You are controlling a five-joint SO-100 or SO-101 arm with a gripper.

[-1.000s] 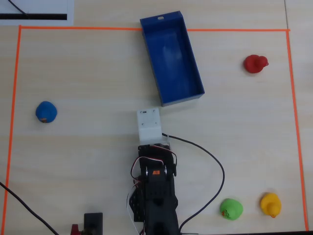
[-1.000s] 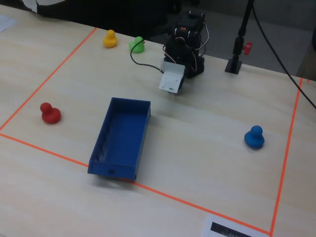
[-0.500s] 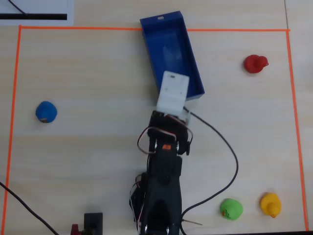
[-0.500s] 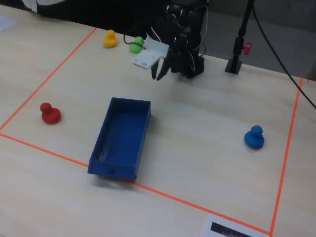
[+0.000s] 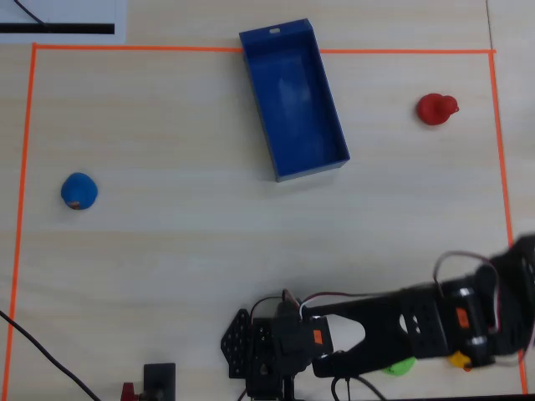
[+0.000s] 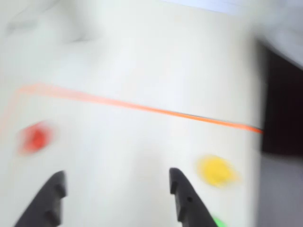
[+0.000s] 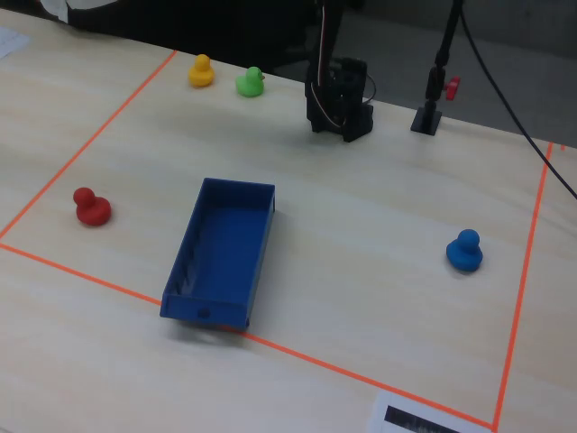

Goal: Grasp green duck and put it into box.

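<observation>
Swung our arm from box [image 5: 294, 100] toward green duck [image 7: 249, 82] — hand [image 6: 116, 198] spread apart, empty. Duck not grasped yet; whole grasp-and-place remains.

Black arm [image 5: 393, 322], white and red cables

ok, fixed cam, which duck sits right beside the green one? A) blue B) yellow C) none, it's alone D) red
B. In the fixed view the green duck sits next to the yellow duck at the far edge; the red duck and the blue duck sit far off.
</observation>
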